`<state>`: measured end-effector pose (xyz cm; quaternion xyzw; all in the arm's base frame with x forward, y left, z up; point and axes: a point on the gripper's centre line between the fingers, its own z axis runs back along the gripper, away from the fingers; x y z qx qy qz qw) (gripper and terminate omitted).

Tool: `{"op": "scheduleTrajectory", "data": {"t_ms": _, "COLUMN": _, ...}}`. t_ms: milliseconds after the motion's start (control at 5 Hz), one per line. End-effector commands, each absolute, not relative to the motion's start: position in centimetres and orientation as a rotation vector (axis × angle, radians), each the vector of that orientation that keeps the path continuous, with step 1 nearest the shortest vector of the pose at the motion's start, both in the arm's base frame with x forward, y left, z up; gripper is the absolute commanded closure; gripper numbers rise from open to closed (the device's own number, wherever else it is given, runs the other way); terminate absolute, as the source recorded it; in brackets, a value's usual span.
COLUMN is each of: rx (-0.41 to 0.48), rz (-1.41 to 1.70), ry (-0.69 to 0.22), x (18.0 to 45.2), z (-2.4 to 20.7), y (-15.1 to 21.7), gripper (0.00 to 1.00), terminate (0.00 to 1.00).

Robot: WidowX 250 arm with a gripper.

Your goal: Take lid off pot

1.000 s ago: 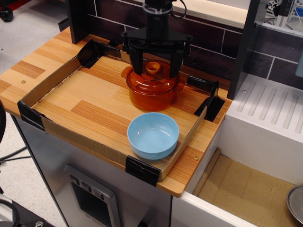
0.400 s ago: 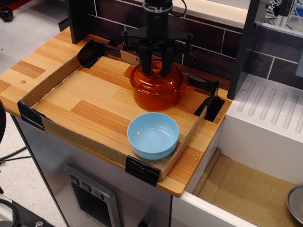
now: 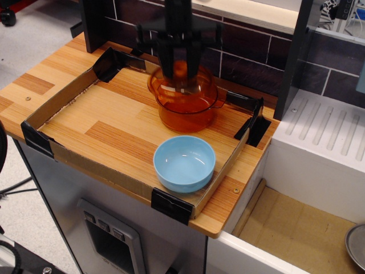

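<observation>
The amber glass pot (image 3: 188, 118) stands at the back of the wooden tray area. The domed amber lid (image 3: 199, 89) hangs just above the pot's rim, shifted a little to the left of it. My black gripper (image 3: 180, 72) comes straight down from above, and its fingers are shut on the lid's orange knob. The gripper and lid look slightly blurred.
A light blue bowl (image 3: 184, 163) sits just in front of the pot. A low cardboard wall (image 3: 85, 162) with black corner pieces rings the wooden board. A dark brick wall stands behind it, and a white ribbed rack (image 3: 325, 131) is to the right.
The open fingers came down around the knob and shut on it. The lid has since risen off the pot and moved slightly left.
</observation>
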<state>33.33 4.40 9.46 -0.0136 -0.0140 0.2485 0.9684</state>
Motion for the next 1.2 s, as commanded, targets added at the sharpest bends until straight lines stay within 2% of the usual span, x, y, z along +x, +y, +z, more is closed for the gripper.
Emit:
{"op": "scheduleTrajectory", "data": {"t_ms": 0, "rx": -0.06, "rz": 0.462, "ry": -0.126, "x": 30.8, "z": 13.0, "y": 7.9, "gripper": 1.0, "terminate": 0.0}}
{"op": "scheduleTrajectory", "data": {"t_ms": 200, "rx": -0.059, "rz": 0.404, "ry": -0.091, "x": 28.2, "z": 12.0, "y": 10.0, "gripper": 1.0, "terminate": 0.0}}
{"op": "scheduleTrajectory", "data": {"t_ms": 400, "rx": -0.049, "rz": 0.384, "ry": -0.104, "x": 26.5, "z": 11.2, "y": 11.7, "gripper": 1.0, "terminate": 0.0}}
{"op": "scheduleTrajectory", "data": {"t_ms": 1000, "rx": 0.002, "rz": 0.383, "ry": -0.094, "x": 26.8, "z": 8.1, "y": 14.0, "gripper": 1.0, "terminate": 0.0}}
